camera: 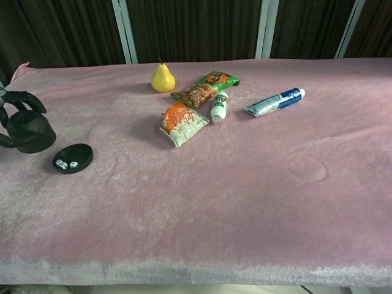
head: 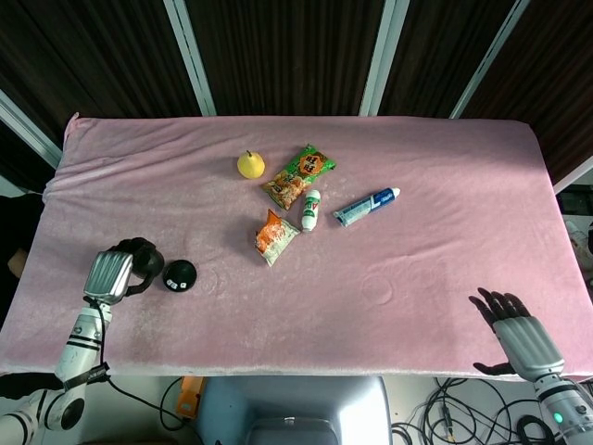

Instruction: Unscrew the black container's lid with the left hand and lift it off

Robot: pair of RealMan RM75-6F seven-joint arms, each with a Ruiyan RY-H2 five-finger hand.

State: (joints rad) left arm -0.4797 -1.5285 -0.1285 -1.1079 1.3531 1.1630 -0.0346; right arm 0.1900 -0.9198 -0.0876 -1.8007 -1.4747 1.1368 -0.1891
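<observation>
Now my left hand (camera: pixel 13 119) grips the lid (camera: pixel 29 131), clear at nine o'clock of the black container (camera: pixel 73 158); I should keep it level. My right hand (head: pixel 515 334) idles, fingers spread.

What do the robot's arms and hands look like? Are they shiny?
Yes, partly. The left robot hand has a ribbed silver back and black fingers. Its forearm is white and silver with black bands, and a thin black cable runs beside it. The right robot hand looks the same: a ridged silver back, black fingers, and a silver wrist with a small teal dot.
</observation>
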